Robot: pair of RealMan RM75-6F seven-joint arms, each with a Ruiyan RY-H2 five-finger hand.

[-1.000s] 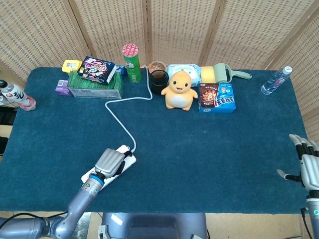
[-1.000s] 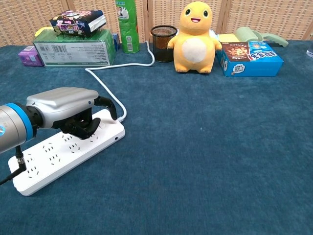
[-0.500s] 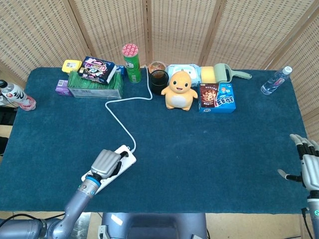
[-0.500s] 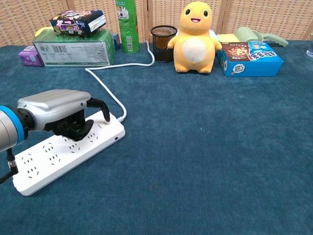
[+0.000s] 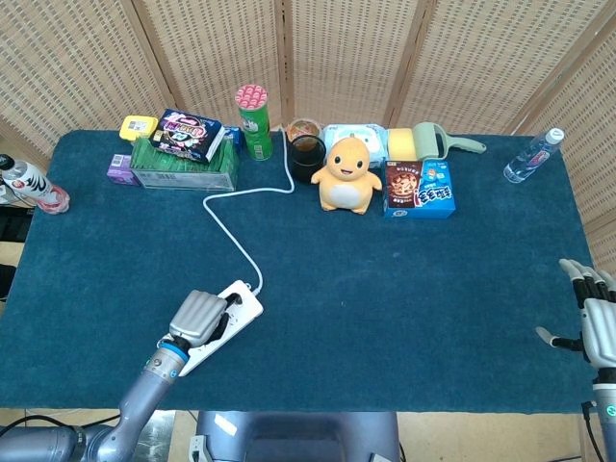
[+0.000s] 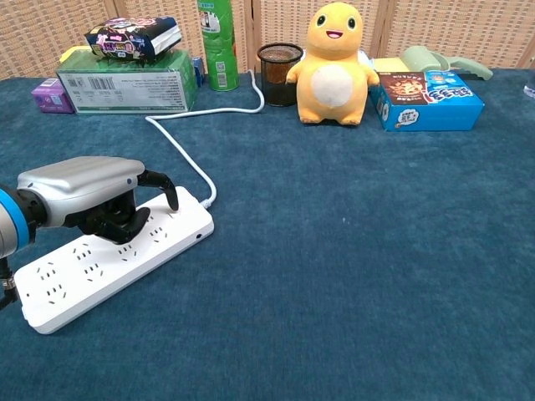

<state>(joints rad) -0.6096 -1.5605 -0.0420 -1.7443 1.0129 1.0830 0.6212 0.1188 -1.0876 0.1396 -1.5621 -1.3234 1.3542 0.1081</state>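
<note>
A white power strip (image 6: pixel 125 259) lies slantwise near the table's front left, also seen in the head view (image 5: pixel 243 303). Its white cable (image 5: pixel 227 227) runs back toward the black mesh cup (image 5: pixel 306 157). My left hand (image 6: pixel 79 190) is over the strip's middle, its dark fingers curled down with the tips touching the strip's top face and nothing held; the head view shows the same hand (image 5: pixel 198 319). At the front right edge my right hand (image 5: pixel 593 316) hovers with fingers spread and nothing in it. It does not show in the chest view.
Along the back stand a green box (image 5: pixel 183 166) with a snack pack on top, a green chip tube (image 5: pixel 254 122), an orange plush toy (image 5: pixel 345 174), a blue cookie box (image 5: pixel 419 188) and a water bottle (image 5: pixel 531 156). Another bottle (image 5: pixel 29 183) lies at the left edge.
My left hand has slid back along the power strip toward the table's front left. The strip has stayed about where it was. The right hand is still.
</note>
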